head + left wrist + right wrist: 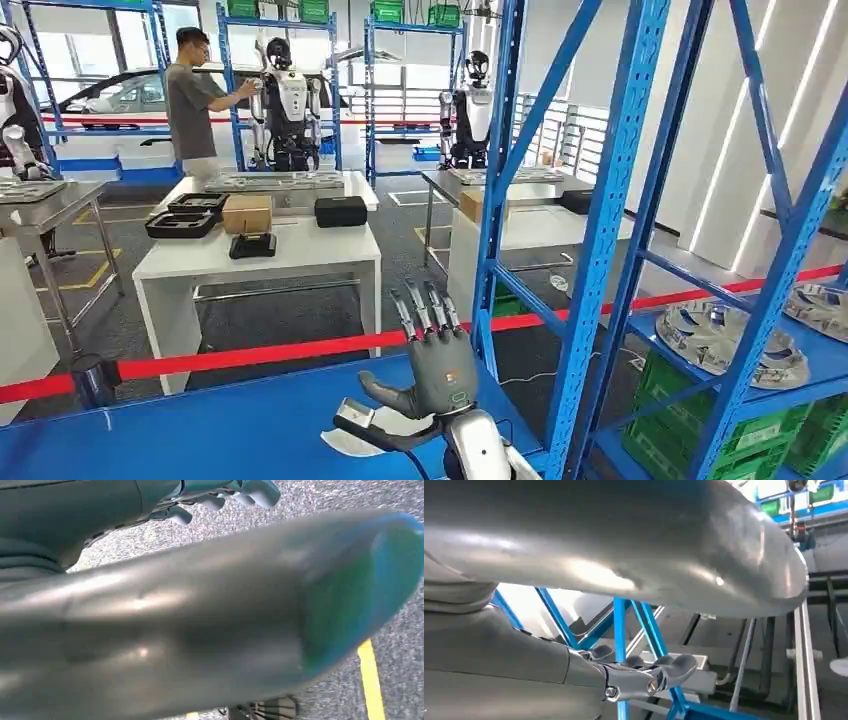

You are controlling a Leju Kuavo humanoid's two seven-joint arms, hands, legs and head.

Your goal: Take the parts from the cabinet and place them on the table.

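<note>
over the blue bench (200,430) your right hand (432,365) is raised, fingers (425,305) spread and empty, so turn to the cabinet (610,200) and approach a part (725,340) squarely.

No text, brand or number can be read anywhere in these pictures. The right hand (437,365) carries a small orange-and-white mark on its back in the head view, too small to make out as letters. The green crates (765,430) under the blue shelf show pale label patches (their print is only a blur). The cardboard box (247,213) on the white table (300,250) has no legible marking. Yellow lines (371,680) on the floor are plain stripes, not signs.
</note>
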